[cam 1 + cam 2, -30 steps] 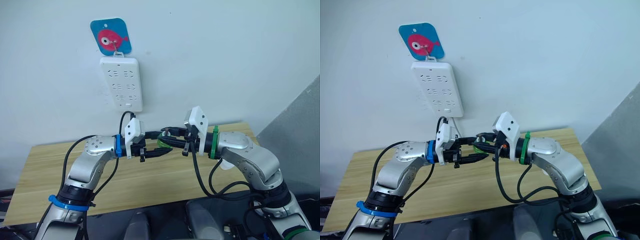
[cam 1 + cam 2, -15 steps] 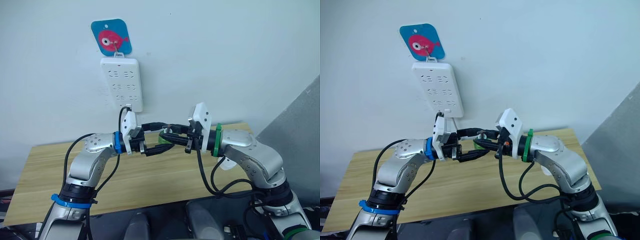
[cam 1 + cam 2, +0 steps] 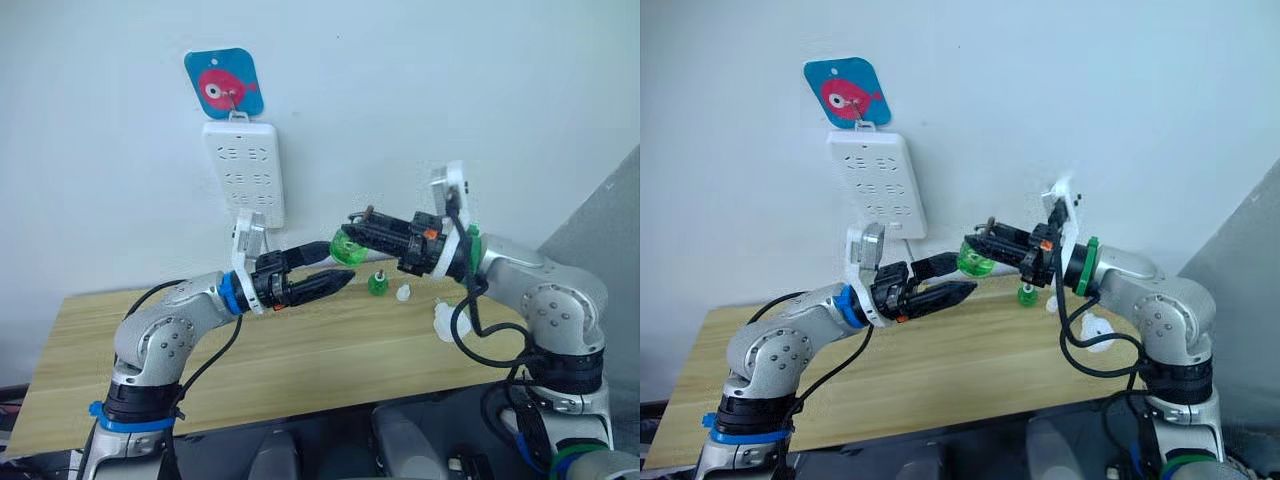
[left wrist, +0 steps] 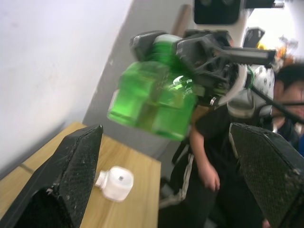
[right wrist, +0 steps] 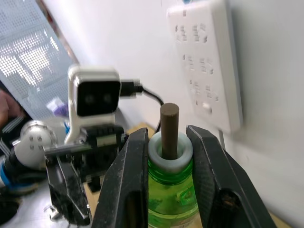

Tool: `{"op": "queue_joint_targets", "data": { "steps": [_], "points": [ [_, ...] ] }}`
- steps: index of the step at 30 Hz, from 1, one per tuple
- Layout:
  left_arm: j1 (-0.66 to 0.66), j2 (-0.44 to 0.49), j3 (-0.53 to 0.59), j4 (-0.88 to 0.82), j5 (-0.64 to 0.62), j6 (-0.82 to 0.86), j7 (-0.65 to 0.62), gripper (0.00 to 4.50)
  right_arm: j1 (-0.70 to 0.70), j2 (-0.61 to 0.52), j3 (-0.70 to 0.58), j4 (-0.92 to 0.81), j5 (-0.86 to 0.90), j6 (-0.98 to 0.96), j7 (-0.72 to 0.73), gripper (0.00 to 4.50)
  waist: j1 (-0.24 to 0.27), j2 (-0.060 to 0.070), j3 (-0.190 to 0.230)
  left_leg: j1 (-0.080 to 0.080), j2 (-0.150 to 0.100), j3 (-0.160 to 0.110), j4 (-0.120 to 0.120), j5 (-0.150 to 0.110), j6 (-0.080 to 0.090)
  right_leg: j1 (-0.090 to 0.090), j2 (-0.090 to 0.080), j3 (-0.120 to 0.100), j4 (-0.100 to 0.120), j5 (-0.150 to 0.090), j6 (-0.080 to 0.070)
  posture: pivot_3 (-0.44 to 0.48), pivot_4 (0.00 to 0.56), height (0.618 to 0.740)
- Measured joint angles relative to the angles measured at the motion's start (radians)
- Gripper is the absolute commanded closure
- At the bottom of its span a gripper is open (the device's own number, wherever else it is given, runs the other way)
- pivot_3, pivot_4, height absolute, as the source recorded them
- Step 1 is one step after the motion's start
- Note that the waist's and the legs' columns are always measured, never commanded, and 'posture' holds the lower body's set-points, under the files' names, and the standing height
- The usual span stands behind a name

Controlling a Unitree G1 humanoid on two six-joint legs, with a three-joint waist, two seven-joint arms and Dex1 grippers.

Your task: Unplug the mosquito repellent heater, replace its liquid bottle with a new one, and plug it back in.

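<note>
Bottles number two: one green bottle [image 3: 349, 249] in right gripper [image 3: 352, 232], one [image 3: 378, 284] on table [image 3: 300, 350]

Two small green liquid bottles [image 3: 349, 250] [image 3: 378, 284], one small white cap [image 3: 403, 293], one white rounded plastic heater [image 3: 445, 322], one tall white power strip [image 3: 245, 184].

Left pincer [image 3: 322, 268] agape — right pincer [image 3: 352, 232] clamped

Green bottle [image 5: 172, 190]: lower body cut off by frame edge in right wrist view. Small green item [image 3: 378, 284] and white piece [image 3: 403, 293] on desk [image 3: 300, 350]: a small bottle and a cap. Person [image 4: 213, 152] behind bottle: blurred, partly hidden.
</note>
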Motion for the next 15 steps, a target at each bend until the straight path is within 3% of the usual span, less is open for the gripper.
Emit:
{"op": "queue_joint_targets", "data": {
  "steps": [7, 15],
  "points": [
    [-0.024, -0.146, 0.042, -0.019, -0.121, 0.030, 0.226, 0.00, 0.000, 0.076, -0.069, 0.006, 0.164, 0.039, -0.170, 3.67, 0.002, 0.000, -0.004, 0.000, 0.000, 0.000, 0.000, 0.000, 0.000, 0.000, 0.000, 0.000, 0.000, 0.000, 0.000, -0.181, 0.098, 0.720],
    [-0.046, -0.159, 0.061, -0.053, -0.303, 0.062, 0.322, 0.00, 0.004, 0.100, -0.088, 0.020, 0.378, 0.047, -0.329, 3.67, -0.005, 0.003, -0.013, 0.000, 0.000, 0.001, 0.000, 0.000, 0.000, 0.000, 0.000, 0.001, 0.000, 0.000, 0.000, -0.180, 0.097, 0.720]
  ]
}}
